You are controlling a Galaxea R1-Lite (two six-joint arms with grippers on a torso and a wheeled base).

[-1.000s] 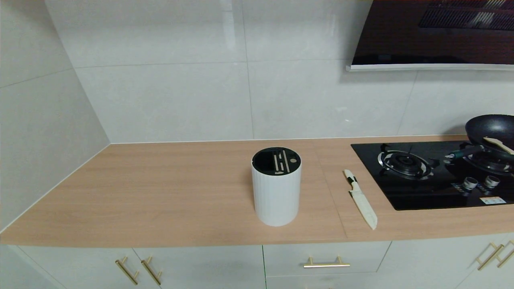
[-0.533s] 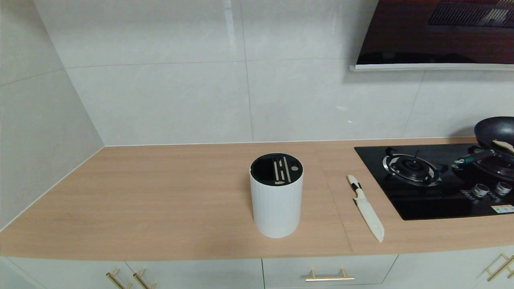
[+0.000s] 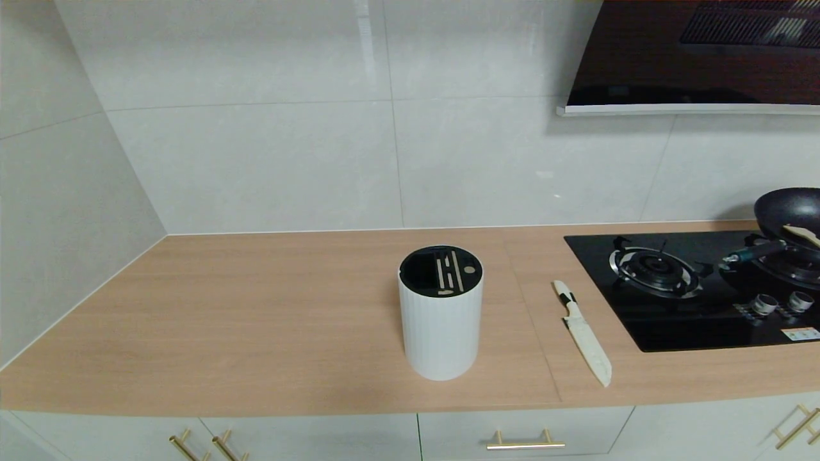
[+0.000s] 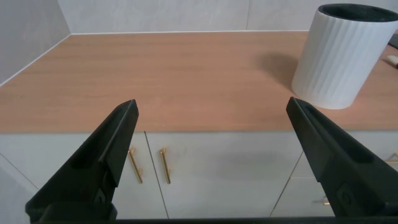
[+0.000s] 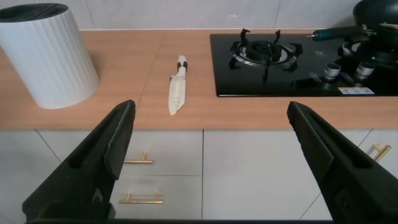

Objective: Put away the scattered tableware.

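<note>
The counter [image 3: 256, 320] looks like pale wood grain, matt. At centre frame the white holder [image 3: 441, 333] has a finely ribbed, matt wall (its slotted top is black). The knife [image 3: 582, 331] to its right has a pale, dull blade. At right the hob [image 3: 679, 320] is glossy black glass; wall tiles [image 3: 269, 160] smooth and shiny, drawer handles [image 3: 525, 442] brassy metal

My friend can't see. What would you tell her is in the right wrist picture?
A white knife lies flat on the wooden counter, between a white ribbed knife holder and a black gas stove. The open right gripper hangs in front of the white cabinet drawers below the counter.
</note>
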